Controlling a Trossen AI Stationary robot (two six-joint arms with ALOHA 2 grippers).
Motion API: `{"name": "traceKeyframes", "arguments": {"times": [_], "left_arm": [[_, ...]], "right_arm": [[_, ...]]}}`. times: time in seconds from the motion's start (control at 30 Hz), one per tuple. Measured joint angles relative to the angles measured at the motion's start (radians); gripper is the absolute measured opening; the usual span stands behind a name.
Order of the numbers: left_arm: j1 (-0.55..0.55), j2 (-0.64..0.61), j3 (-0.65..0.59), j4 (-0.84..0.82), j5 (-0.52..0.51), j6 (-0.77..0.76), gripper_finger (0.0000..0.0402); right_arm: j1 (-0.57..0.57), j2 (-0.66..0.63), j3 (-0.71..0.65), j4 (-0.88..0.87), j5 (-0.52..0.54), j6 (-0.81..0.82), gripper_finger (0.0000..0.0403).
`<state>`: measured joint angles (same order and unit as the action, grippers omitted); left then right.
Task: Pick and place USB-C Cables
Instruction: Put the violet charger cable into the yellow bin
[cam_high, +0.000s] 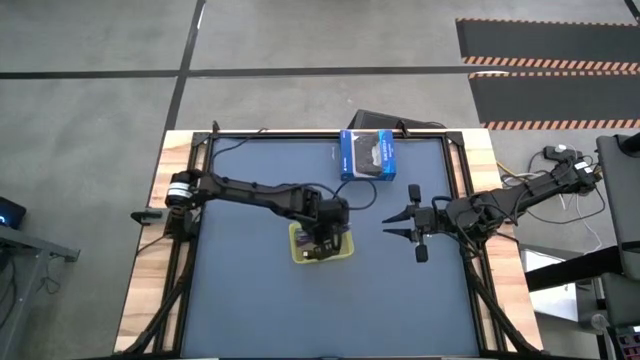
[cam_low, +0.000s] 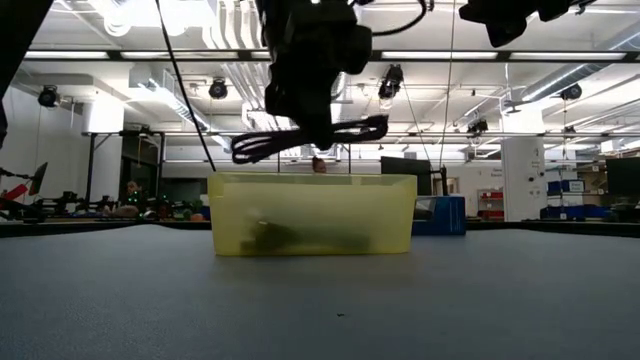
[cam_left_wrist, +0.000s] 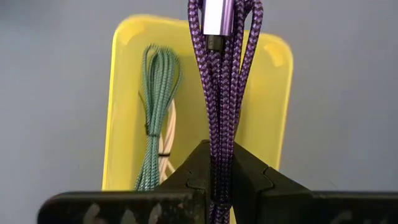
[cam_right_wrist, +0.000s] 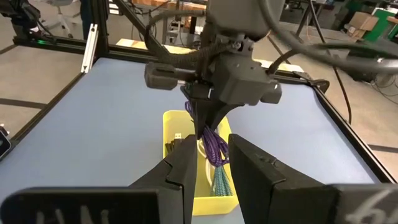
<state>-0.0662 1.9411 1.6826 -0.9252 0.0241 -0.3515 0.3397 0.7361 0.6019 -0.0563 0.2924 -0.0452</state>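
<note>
The table (cam_high: 250, 300) is carrying a blue-and-black retail box (cam_high: 367, 154) at its far edge, mid-way along, and a yellow bin (cam_high: 345, 253) near the centre. The left arm is reaching in over the bin, w/ the left gripper (cam_right_wrist: 202, 124) hanging just above the rim and its claw clamped together on the purple cable (cam_left_wrist: 224, 93) — the bundle is dangling lengthwise over the bin opening, its lower loops looking about level w/ the rim, not yet resting inside. In the low view the cable is sticking out sideways from the jaws, above the bin's top edge.

Already lying in the bin: the teal cable (cam_left_wrist: 155, 118) along one long wall, w/ the white cable (cam_left_wrist: 168, 152) tucked against it. A black cable is showing too, by the opposite wall.

The right gripper (cam_high: 400, 226) is waiting to the right of the bin, well apart from it, holding nothing; its fingers (cam_right_wrist: 186, 171) are standing slightly apart.

Risk, as I judge it: the bundle is long vs. the bin, so letting go from this height could leave an end draping over the rim or tipping out onto the table — also the braid may be snagging on the jaws on release and dragging out as the arm lifts
</note>
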Motion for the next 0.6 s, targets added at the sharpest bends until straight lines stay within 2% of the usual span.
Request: {"name": "traceKeyframes", "arguments": {"times": [0.6], "left_arm": [[0.000,0.001,-0.086,0.091,-0.007,0.000,0.0018]], "right_arm": [[0.000,0.000,-0.007,0.000,0.000,0.000,0.0079]]}}
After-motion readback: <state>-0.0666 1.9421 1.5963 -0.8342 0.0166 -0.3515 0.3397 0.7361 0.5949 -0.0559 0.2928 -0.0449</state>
